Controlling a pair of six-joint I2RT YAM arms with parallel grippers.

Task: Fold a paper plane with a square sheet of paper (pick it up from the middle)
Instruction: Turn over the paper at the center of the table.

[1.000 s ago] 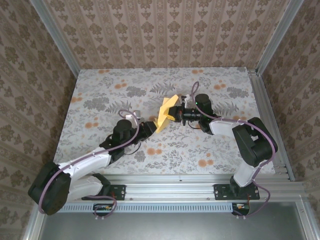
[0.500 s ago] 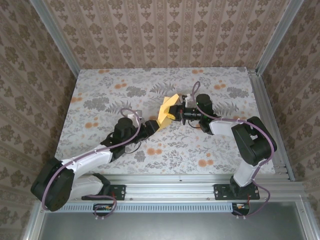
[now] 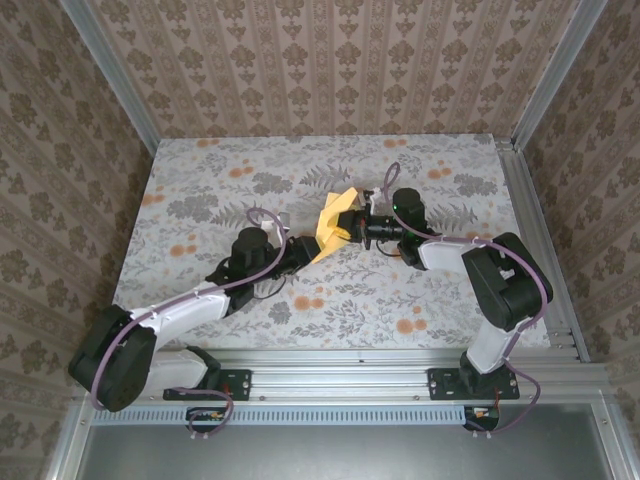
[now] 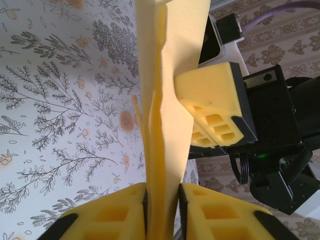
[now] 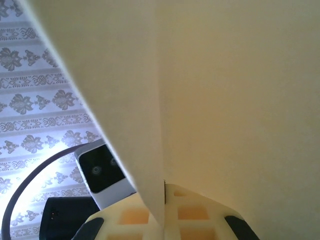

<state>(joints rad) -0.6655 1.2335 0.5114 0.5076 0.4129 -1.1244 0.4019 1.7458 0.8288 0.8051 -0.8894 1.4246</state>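
Observation:
The square sheet of paper, pale yellow and folded into several upright layers, hangs above the middle of the table between both arms. My left gripper is closing on its lower near end; in the left wrist view the paper rises from between the yellow pads of that gripper. My right gripper is shut on the paper's right side, and one of its fingers presses against the sheet. In the right wrist view the paper stands out of the closed right gripper.
The table has a grey floral print with small orange flowers. Patterned walls close it in on three sides, and an aluminium rail runs along the near edge. The left wrist's camera housing sits close behind the paper.
My left gripper opened, and is now closing again on the paper's lower end, with its arm shifted slightly right. The right gripper kept its hold and stayed in place.

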